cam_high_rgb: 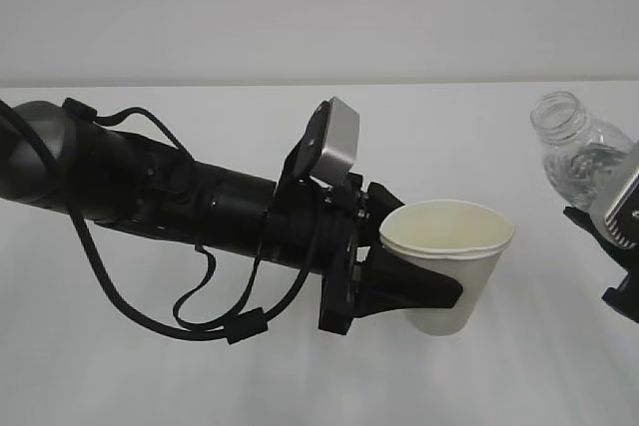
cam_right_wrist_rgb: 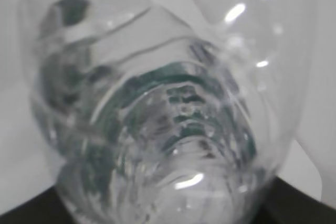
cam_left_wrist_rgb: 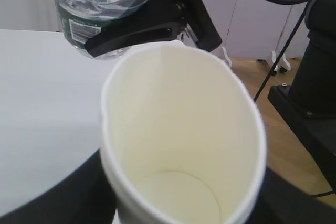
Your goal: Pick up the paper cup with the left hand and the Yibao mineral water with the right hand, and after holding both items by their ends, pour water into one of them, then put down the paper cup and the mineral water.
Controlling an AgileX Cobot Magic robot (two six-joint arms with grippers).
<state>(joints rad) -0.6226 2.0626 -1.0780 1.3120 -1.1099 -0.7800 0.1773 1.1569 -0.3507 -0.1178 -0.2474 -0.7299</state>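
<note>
My left gripper is shut on the white paper cup and holds it upright above the table, mouth up. In the left wrist view the cup fills the frame, its cream inside empty. My right gripper at the right edge is shut on the clear Yibao bottle, which has no cap and leans with its mouth toward the upper left, apart from the cup. The bottle and its green label show beyond the cup. In the right wrist view the bottle fills the frame, blurred.
The white table lies under both arms. The left arm's black cable hangs in a loop below the arm. Beyond the table's edge, a wooden floor and black equipment show.
</note>
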